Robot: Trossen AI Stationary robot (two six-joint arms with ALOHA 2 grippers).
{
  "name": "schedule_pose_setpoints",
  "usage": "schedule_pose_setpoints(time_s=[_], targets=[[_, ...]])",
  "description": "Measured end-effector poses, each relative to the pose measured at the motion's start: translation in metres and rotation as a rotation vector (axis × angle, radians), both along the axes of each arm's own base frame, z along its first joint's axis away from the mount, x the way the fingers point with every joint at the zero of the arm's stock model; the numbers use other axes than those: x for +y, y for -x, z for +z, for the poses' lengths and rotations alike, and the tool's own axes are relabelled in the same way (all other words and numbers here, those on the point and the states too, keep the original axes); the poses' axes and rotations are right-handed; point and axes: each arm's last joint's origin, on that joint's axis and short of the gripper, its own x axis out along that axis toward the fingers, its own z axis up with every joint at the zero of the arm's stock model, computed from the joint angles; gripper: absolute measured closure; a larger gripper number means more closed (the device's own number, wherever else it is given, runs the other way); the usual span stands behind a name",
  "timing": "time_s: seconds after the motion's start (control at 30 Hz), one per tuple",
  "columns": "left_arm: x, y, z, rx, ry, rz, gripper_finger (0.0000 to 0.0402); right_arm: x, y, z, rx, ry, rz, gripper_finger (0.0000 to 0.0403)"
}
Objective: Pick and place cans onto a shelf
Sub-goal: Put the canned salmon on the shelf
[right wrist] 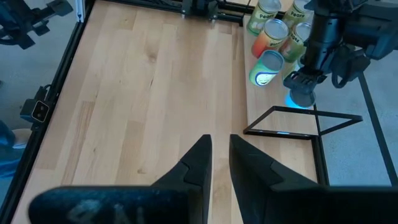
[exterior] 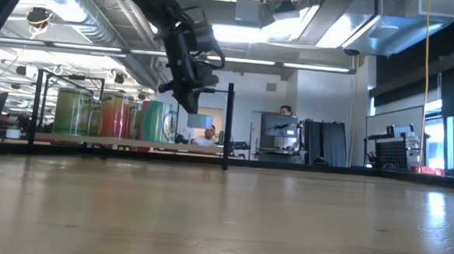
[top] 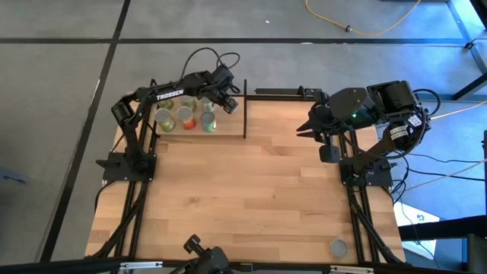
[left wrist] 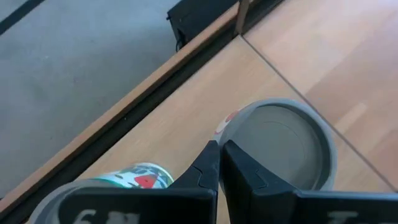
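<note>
The shelf (top: 233,126) stands at the table's far left, and several cans stand on it, among them a green-yellow one (top: 209,122) and a red-orange one (top: 186,119). They also show in the low view (exterior: 115,115). My left gripper (top: 229,106) is shut and points down over the shelf's right end. Its tips (left wrist: 217,149) are at the rim of a grey-topped can (left wrist: 283,146) that hangs clear of the board. My right gripper (top: 303,130) is open and empty, raised over the table's far right (right wrist: 221,149). My left gripper's shut fingertips (left wrist: 211,152) come slanting from above to the edge of the grey-topped can's rim (left wrist: 231,127). They hold it.
One more can (top: 338,247) stands alone near the table's near right corner. The shelf's black end frame (right wrist: 317,119) rises at its right end. The wide tabletop (top: 251,190) lies between the arms. People sit in the room beyond (exterior: 209,134).
</note>
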Motion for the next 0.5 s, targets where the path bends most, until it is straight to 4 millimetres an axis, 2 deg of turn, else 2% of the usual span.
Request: schedule_pose_setpoints(time_s=[0.3,0.5], targets=[[0.004,-0.003,-0.005,0.056,-0.070,-0.041,0.0401,0.000,0.000,0.000,-0.001,0.000,0.000,0.0344],[0.008,-0.007,-0.020,0.122,-0.073,-0.114,0.0401,0.000,0.000,0.000,0.000,0.000,0.000,0.0344]])
